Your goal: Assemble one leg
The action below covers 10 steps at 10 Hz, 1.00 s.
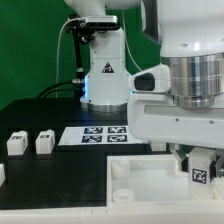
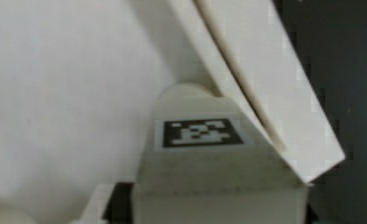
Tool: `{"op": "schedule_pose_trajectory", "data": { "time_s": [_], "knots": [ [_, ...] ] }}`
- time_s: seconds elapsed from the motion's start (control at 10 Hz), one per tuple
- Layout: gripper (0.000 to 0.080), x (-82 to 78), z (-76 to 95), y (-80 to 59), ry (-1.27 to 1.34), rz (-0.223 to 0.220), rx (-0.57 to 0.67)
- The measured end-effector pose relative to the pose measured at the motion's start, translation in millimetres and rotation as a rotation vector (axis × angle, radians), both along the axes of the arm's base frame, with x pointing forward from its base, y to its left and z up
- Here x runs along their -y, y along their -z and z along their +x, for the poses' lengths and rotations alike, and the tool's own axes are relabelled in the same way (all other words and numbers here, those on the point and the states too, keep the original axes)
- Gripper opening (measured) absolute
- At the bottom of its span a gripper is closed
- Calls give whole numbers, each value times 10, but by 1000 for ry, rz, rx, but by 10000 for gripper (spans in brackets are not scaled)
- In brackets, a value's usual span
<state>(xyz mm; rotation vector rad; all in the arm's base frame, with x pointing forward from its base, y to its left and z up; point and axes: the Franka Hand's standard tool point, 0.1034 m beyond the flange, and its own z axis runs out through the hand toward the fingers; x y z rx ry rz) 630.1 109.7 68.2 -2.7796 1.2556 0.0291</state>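
Between the fingers of the gripper the leg is clamped upright, directly above the tray.

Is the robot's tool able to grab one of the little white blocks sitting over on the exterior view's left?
Probably not right now. The tool already seems to hold a tagged leg over the large white piece. The spare blocks sit uncovered, so it would likely need to let go first.
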Motion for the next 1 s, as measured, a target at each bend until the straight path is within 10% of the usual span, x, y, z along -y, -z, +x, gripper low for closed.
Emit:
{"op": "schedule_pose_trajectory", "data": {
  "time_s": [0.6,1.0],
  "knots": [
    [294,8,-14,29,1038,74,-137],
    [294,23,-22,25,1124,70,-139]
  ]
}}
